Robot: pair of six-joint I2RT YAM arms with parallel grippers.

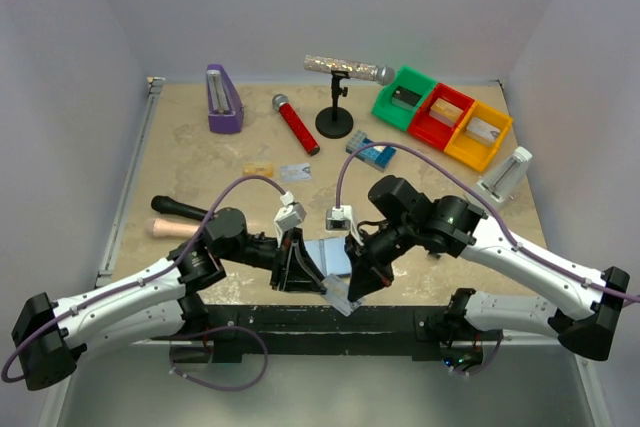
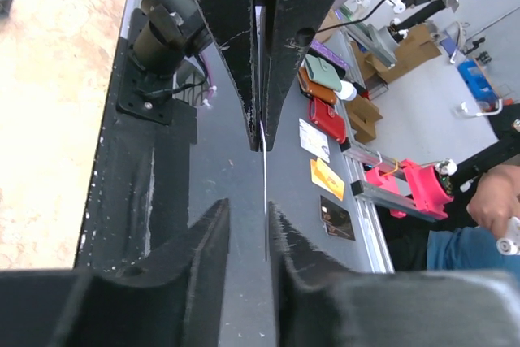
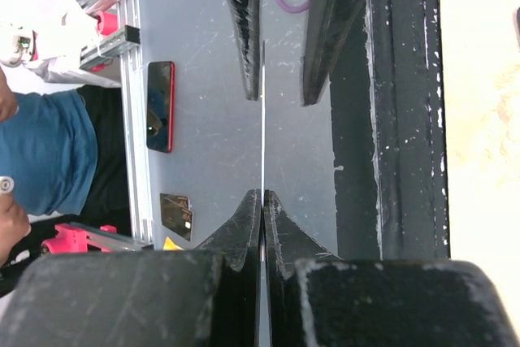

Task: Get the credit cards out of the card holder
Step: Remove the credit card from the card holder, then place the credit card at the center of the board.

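Observation:
A thin silver-grey credit card [image 1: 328, 255] hangs above the table's near edge, between the two grippers. Both wrist views show it edge-on as a fine pale line [image 2: 265, 176] [image 3: 262, 119]. My right gripper [image 1: 352, 269] [image 3: 262, 193] is shut on one end of it. My left gripper [image 1: 300, 265] [image 2: 249, 205] straddles the other end, with a gap still showing beside the card. A gold card [image 1: 258, 169] and a silver card [image 1: 295, 171] lie on the table further back. The blue card holder lies open on the table just behind the grippers.
At the back stand a purple block [image 1: 223, 99], a red microphone [image 1: 296, 124], a black stand [image 1: 335, 119], and green, red and yellow bins [image 1: 442, 117]. A blue-and-white block [image 1: 374, 153] lies mid-right and a black-handled tool [image 1: 180, 210] at left. The black base rail [image 1: 330, 319] runs below the grippers.

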